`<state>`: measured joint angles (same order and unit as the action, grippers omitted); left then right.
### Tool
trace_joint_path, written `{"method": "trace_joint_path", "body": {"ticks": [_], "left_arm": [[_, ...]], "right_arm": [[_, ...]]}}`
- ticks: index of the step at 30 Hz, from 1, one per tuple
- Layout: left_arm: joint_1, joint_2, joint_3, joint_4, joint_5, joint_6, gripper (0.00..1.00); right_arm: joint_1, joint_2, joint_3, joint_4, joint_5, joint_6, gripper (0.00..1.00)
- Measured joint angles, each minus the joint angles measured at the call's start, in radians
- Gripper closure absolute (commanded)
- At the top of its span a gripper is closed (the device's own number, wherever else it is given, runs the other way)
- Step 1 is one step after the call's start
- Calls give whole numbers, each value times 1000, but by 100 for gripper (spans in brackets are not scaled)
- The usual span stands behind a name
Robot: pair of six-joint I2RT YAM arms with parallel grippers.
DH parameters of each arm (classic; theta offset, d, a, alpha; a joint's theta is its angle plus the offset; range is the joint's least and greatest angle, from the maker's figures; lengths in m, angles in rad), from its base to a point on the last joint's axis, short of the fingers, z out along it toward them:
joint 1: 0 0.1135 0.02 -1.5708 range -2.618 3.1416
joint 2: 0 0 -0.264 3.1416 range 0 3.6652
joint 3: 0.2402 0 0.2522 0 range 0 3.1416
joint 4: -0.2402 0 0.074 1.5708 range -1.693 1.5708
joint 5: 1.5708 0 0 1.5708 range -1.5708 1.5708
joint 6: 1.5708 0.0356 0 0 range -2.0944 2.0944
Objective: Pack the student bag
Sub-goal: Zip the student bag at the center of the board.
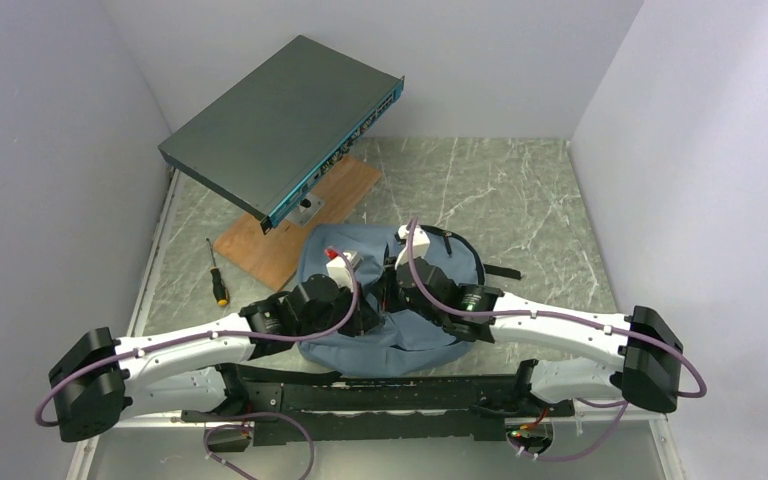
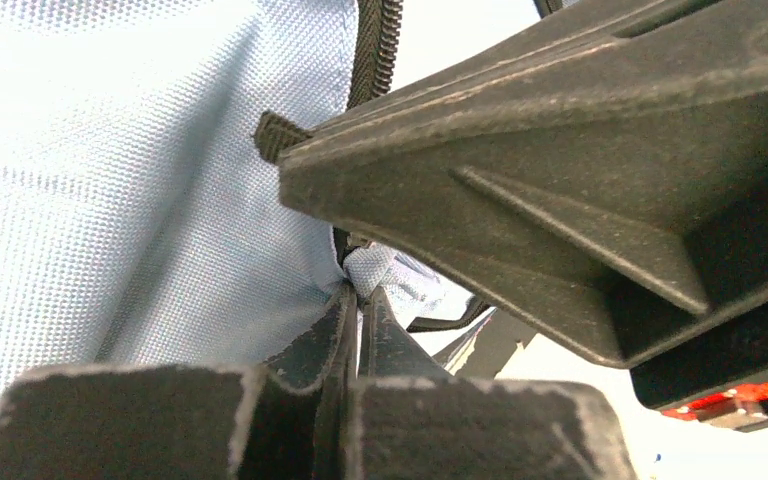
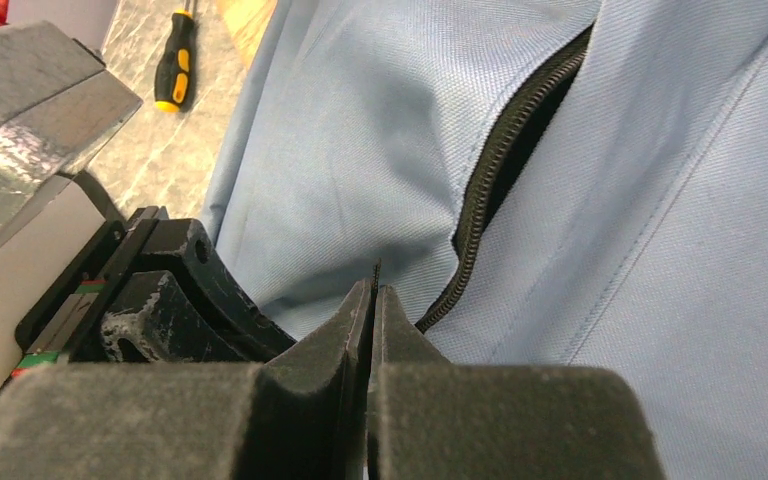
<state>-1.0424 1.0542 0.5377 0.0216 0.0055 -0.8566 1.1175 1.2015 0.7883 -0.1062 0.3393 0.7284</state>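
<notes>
left wrist: left gripper point(image 2: 360, 300) clenched on a thin fold of the student bag point(image 1: 400, 345), mid-table between the arms. right gripper point(image 3: 372, 300) clamped shut beside the zipper point(image 3: 500, 160) (can't tell if it has cloth). risk: shallow pinch slips when pulled.

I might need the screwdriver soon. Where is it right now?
In the top view the screwdriver lies on the left side of the table, just left of the wooden board, beyond the left arm and apart from the student bag.
</notes>
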Motion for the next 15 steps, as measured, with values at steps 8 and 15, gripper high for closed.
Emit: {"method": "trace_joint_path", "body": {"ticks": [8,15], "left_arm": [[2,-10,-14,50,-27,-5,100],[2,-43,-27,82,-69,0,100]], "right_arm": [[-64,31,88,-81,-5,-33,100],[-193,123,174,-96,-96,-113,100]]}}
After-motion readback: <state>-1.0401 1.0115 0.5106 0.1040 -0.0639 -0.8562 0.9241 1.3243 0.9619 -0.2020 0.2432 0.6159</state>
